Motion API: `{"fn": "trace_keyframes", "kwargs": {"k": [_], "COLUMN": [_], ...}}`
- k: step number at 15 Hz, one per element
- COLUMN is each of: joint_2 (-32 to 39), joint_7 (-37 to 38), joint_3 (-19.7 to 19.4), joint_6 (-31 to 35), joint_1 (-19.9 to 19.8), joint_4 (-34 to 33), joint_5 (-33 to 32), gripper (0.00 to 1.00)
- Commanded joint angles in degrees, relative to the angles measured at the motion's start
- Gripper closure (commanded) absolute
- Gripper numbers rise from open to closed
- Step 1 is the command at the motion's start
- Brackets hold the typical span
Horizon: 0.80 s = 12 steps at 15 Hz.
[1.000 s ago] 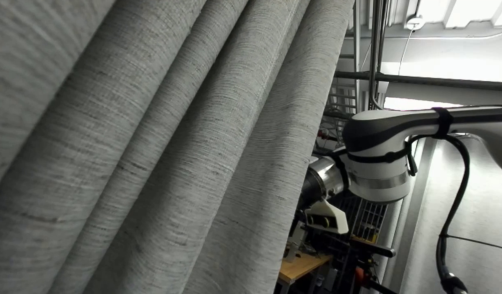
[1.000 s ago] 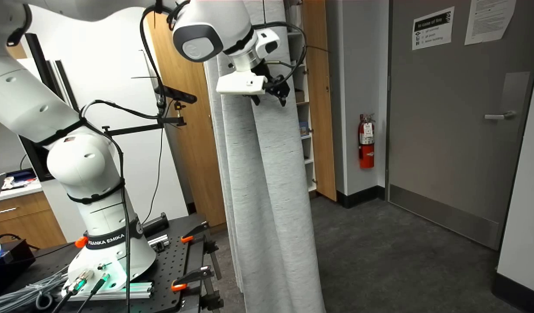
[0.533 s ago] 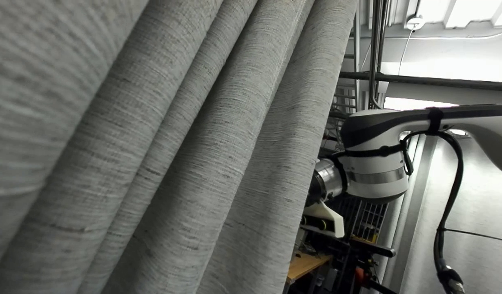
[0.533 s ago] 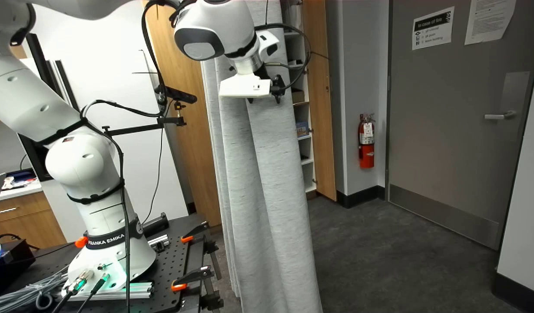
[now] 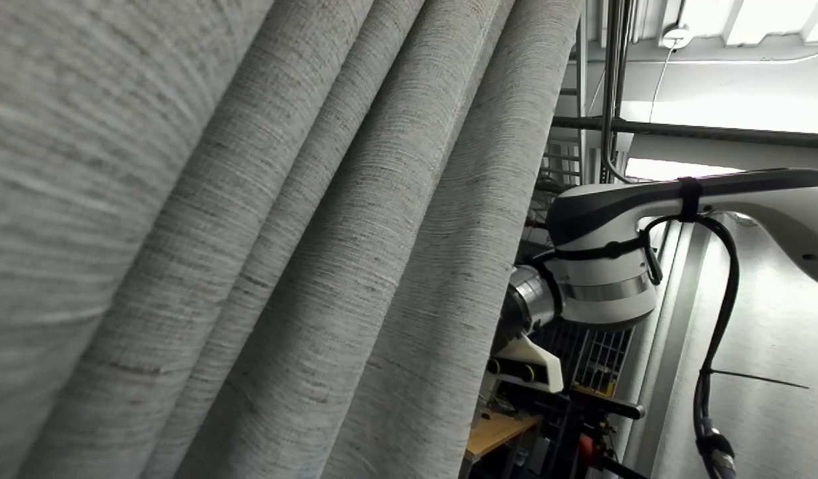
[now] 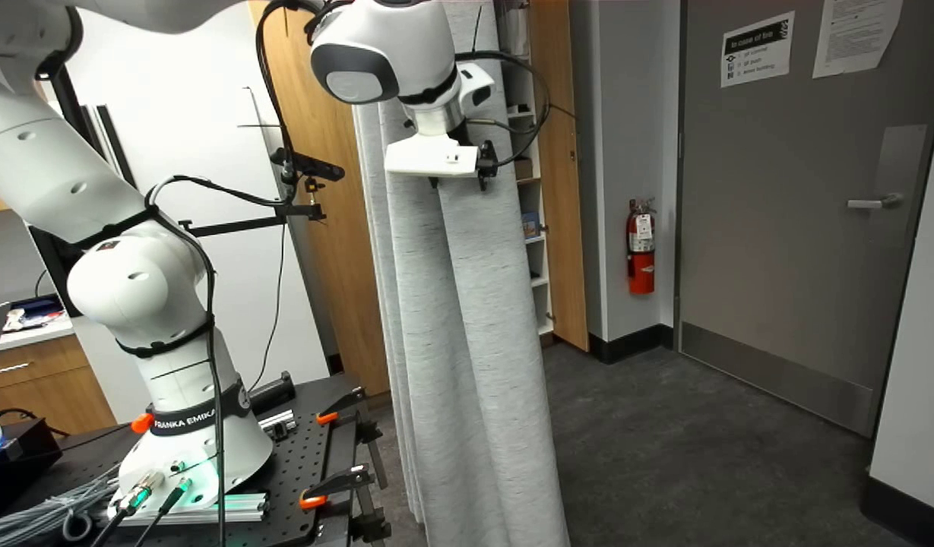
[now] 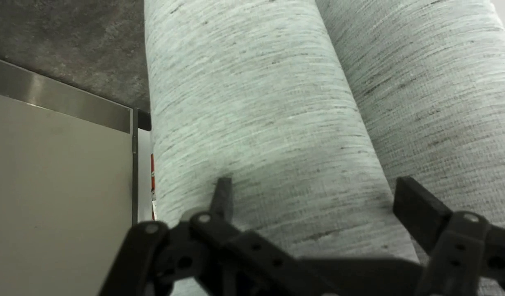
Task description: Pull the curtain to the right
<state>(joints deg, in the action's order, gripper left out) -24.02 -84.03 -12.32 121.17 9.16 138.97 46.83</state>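
Note:
The curtain, light-grey fabric in long folds, fills most of an exterior view (image 5: 329, 266), hangs beside the arm in an exterior view (image 6: 482, 342), and fills much of the wrist view (image 7: 252, 102). My gripper (image 7: 314, 183) is open, with its two fingers spread across the front fold. Its left finger is over the fold's face and its right finger is by the crease with the fold behind. Whether the fingertips touch the fabric I cannot tell. In an exterior view my gripper (image 6: 458, 184) is in front of the curtain's upper part; in the opposite picture the fabric hides it.
A wooden cabinet with open shelves (image 6: 529, 228) stands behind the curtain. A fire extinguisher (image 6: 641, 247) and a grey door (image 6: 786, 228) are further right. The robot base stands on a black table (image 6: 292, 456) with clamps at its edge. Cables loop around the arm.
My gripper has turned somewhat and dropped slightly in front of the curtain, staying open. In the close exterior view, the near left folds have shifted right and the arm has moved slightly left.

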Motion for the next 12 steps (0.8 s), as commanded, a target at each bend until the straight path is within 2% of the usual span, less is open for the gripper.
{"fn": "trace_keyframes", "kwargs": {"k": [1,3,12], "joint_2": [4.9,6.3,19.9], "joint_7": [4.9,4.8,10.1], "joint_3": [2.1,2.2,5.4], "joint_6": [-6.8,-9.1,-17.4], "joint_1": [-2.6,-2.2,-2.9], "joint_4": [-11.5,-15.6,-45.3], "joint_5": [-1.9,-0.5,3.1], "gripper": [0.0,0.0,0.02]}}
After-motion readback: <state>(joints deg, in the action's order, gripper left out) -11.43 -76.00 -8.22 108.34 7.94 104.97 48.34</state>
